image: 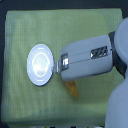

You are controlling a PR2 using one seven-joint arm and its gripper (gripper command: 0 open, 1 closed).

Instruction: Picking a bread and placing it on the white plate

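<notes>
The white plate [40, 62] lies round and glossy on the green cloth, left of centre in the exterior view. Only part of the golden-orange bread [73, 89] shows, poking out below the arm toward the bottom of the frame. My gripper [61, 62] reaches in from the exterior view's right, its tip at the plate's right rim and above the bread's hidden upper end. The grey wrist housing [87, 59] covers the fingers, so their opening is not visible.
A pale green cloth [20, 100] covers the table. A dark border [64, 4] runs along the top edge. The robot's grey body [117, 107] fills the lower right corner.
</notes>
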